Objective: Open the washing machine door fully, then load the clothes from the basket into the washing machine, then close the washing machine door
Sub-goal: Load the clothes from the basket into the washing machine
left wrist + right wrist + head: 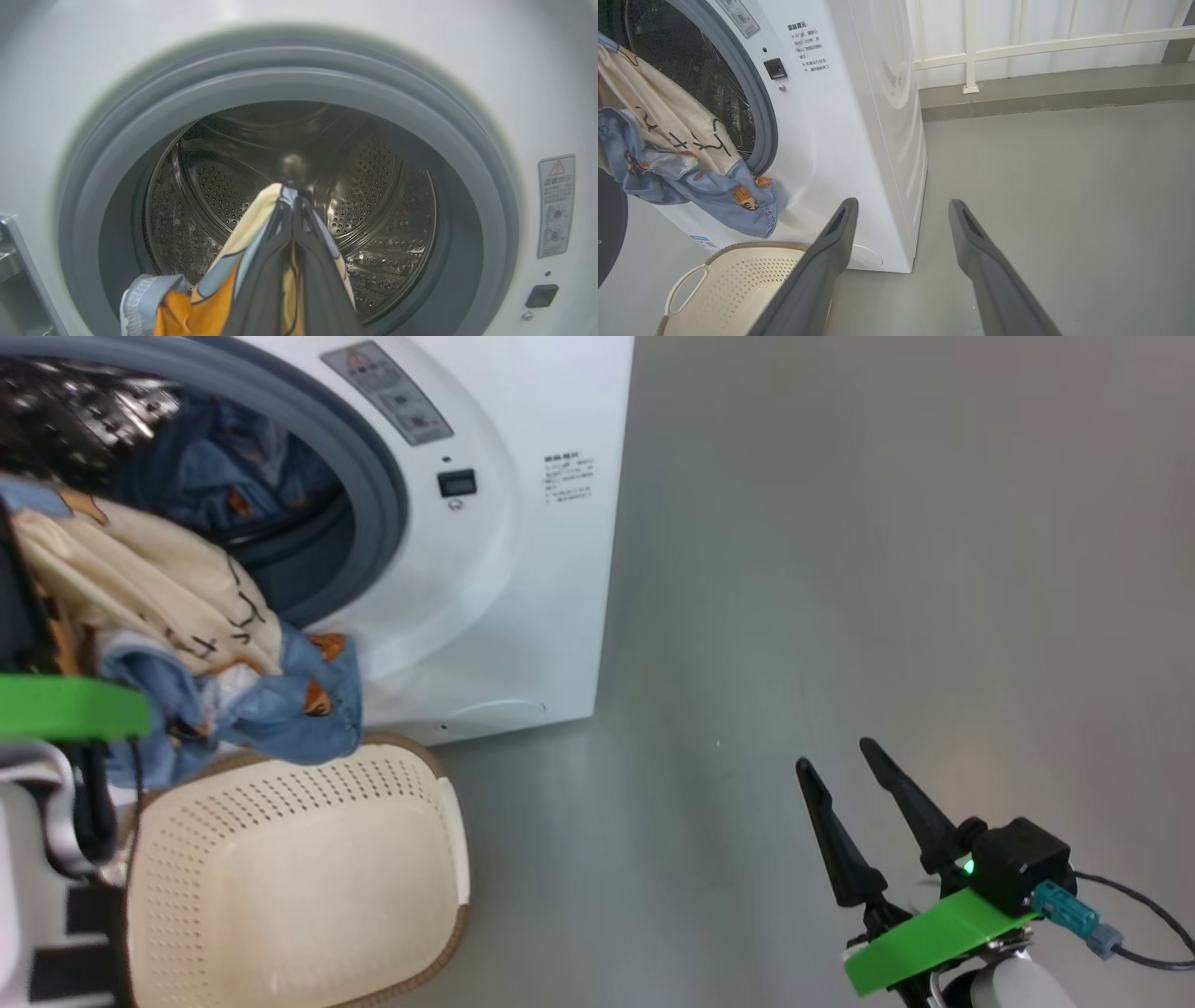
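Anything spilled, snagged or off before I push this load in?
Nothing spilled or damaged. One thing to watch: the clothes pinched in the left gripper droop in a long bundle, and the blue tail hangs below the lower lip of the gasket, above the basket. It may catch on that lip going in.

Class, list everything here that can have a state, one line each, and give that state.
washing machine: mouth open, drum exposed.
basket: upright on the floor, looks empty.
left gripper: jaws shut on the clothes.
clothes: bundle hanging before the drum mouth, above the basket.
right gripper: jaws open, holding nothing.
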Robot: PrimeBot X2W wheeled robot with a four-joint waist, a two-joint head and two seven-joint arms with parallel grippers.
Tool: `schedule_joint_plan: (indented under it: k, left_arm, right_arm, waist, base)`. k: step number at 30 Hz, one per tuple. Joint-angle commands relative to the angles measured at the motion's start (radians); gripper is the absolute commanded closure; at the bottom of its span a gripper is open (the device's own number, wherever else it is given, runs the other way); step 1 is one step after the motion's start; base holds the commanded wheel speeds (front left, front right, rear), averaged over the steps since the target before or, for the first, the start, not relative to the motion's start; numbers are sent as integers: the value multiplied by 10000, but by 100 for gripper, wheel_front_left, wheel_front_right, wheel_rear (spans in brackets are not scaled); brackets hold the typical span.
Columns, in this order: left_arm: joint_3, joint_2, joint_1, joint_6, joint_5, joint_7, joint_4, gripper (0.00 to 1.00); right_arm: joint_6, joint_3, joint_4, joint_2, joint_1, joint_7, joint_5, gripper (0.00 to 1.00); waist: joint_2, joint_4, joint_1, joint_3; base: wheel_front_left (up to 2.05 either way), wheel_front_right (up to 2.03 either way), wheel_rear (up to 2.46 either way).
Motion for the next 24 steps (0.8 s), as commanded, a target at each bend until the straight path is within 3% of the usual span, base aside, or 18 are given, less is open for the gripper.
schedule_joint_plan:
  k: [1,24]
  left_arm:
    - [331,522,-438,-36,112,-65,-68,100]
    - [-252,1170,-4691,-148,317,-65,2845,100]
  right_arm:
    - [62,209,-312,36,-245,-120,-97,0]
    - [62,323,-665,409,-1202,-120,-163,0]
  waist:
    - [0,-228,0,407]
    - [0,-558,0,3499]
  base:
    - [0,0,0]
    - [0,0,0]
